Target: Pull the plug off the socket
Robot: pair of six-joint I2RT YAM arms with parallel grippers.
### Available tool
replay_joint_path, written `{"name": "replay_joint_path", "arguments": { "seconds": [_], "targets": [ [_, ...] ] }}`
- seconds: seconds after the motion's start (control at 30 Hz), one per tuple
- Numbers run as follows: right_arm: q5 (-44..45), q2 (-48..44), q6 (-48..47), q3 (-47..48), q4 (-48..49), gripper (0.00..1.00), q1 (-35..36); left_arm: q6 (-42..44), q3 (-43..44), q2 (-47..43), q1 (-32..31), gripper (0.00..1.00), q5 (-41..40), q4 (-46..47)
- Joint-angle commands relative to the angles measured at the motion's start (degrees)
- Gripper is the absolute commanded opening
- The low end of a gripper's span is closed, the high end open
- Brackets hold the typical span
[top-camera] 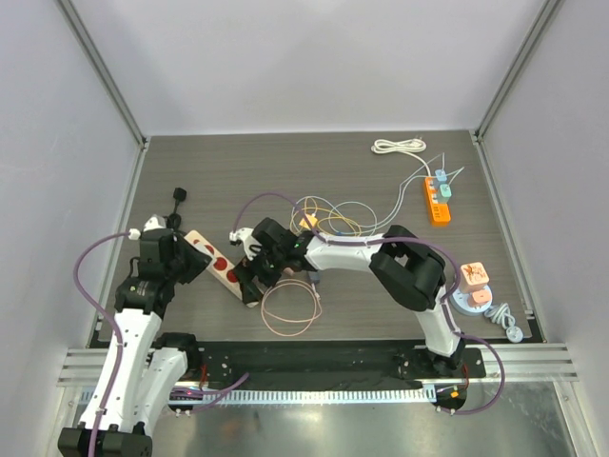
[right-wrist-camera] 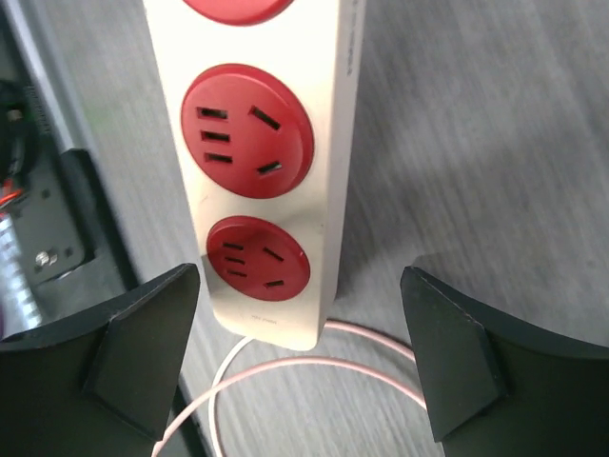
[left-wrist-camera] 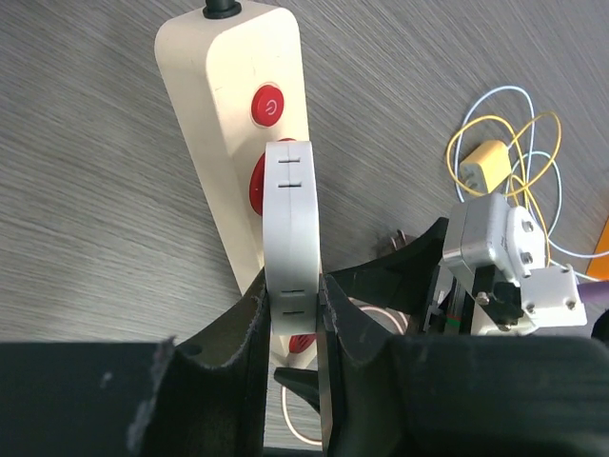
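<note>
The white plug (left-wrist-camera: 290,205) stands over the socket beside the red switch (left-wrist-camera: 267,105) of the cream power strip (left-wrist-camera: 214,95). The strip lies slantwise on the bench (top-camera: 314,171), towards its left edge. The left gripper (left-wrist-camera: 290,295) pinches the plug's flat body, one finger pressed to each side. The plug's own body hides its pins, so it cannot be told whether they sit in the socket or are out of it, nor how far the pull has got.

The right gripper (right-wrist-camera: 300,281) is spread wide astride the end of the strip closest to the near edge, touching neither side. Two empty red sockets (right-wrist-camera: 247,129) lie ahead of it. It looks placed to steady the strip but is not clamped on it.

A pink cable loop (top-camera: 290,309) lies against that same end. The strip's black cord (top-camera: 177,198) leads towards the far left corner. A yellow charger (top-camera: 309,221) sits in a tangle of coloured wires just beyond the right arm. An orange power strip (top-camera: 436,200) and a coiled white cable (top-camera: 398,147) lie close together near the far right corner.
</note>
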Motion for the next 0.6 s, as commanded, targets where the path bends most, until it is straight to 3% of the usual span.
{"name": "replay_joint_path", "arguments": {
  "seconds": [0.0, 0.13, 0.57],
  "targets": [
    [-7.67, -2.68, 2.18, -1.00, 2.88, 0.92, -1.10, 3.21, -0.07, -0.90, -0.10, 0.00, 3.28, 4.12],
    [-12.25, -2.24, 3.59, 0.06, 4.89, 0.92, -2.95, 3.39, -0.51, -2.57, -0.01, 0.00, 9.86, 5.53],
    [-21.84, 4.52, 14.04, 7.79, 13.59, 0.74, -5.59, 3.22, -0.16, -8.29, -0.10, 0.00, 13.39, 5.09]
  ]
}}
